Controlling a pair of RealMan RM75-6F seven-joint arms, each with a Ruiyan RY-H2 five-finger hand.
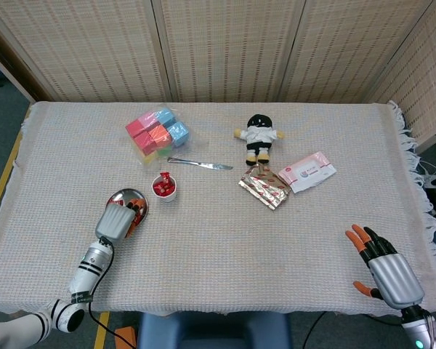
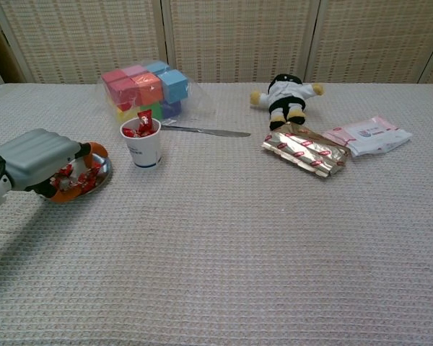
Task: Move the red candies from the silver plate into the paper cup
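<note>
Now the left hand (image 2: 40, 160) is hovering over the silver plate (image 1: 120, 197), fingers dipping among the red candies (image 2: 86, 178); whether it is pinching one I cannot tell. Far off, the right hand (image 1: 386, 268) is resting spread and holding nothing. Just beside the plate, the paper cup (image 2: 142, 143) is standing with candies inside.

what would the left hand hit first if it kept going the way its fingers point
Probably the red candies on the silver plate: the left hand is over the plate's near side, fingers aimed into it. Beyond lies the paper cup, though depth is hard to judge.
</note>
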